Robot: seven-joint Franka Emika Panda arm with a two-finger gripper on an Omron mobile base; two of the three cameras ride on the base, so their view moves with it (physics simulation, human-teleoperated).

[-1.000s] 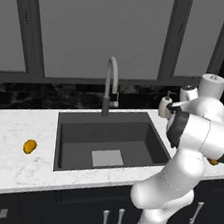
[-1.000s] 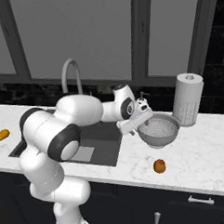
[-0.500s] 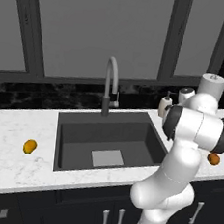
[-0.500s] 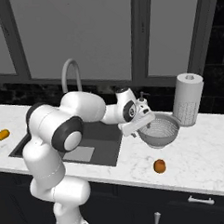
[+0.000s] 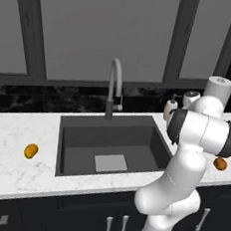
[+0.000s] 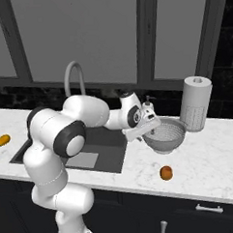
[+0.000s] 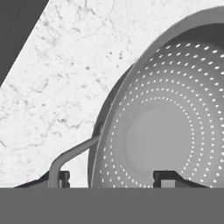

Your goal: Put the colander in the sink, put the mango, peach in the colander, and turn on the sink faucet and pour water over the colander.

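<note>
Fingers (image 7: 61, 178) straddle the colander (image 7: 162, 118) rim in the hand view: one tip outside by the thin wire side handle, the other inside the bowl, jaws drawn in toward the rim wall versus a second ago; full clamp on the metal I cannot tell. Perforated silver bowl, dots in concentric rings, smooth unperforated centre, sits on speckled white marble counter (image 7: 52, 87); a dark sink corner shows at the top left. Left base view: elbow has barely moved since the earlier frame and blocks the colander; sink (image 5: 110, 142) is a dark grey recessed rectangle with a pale square patch, floor free. Mango (image 5: 30, 151) lies on the counter left of the sink, about midway between the front and back edges; peach (image 5: 221, 163) is right of the arm, near the front edge. Gooseneck faucet (image 5: 113, 90) stands behind the sink's rear edge. Right base view: gripper (image 6: 147, 130) is at the colander's (image 6: 165, 136) left rim, bowl upright on the counter just right of the sink, paper towel roll (image 6: 195, 103) behind it near the back edge, peach (image 6: 166, 173) in front, apart from the bowl, with free marble between.
</note>
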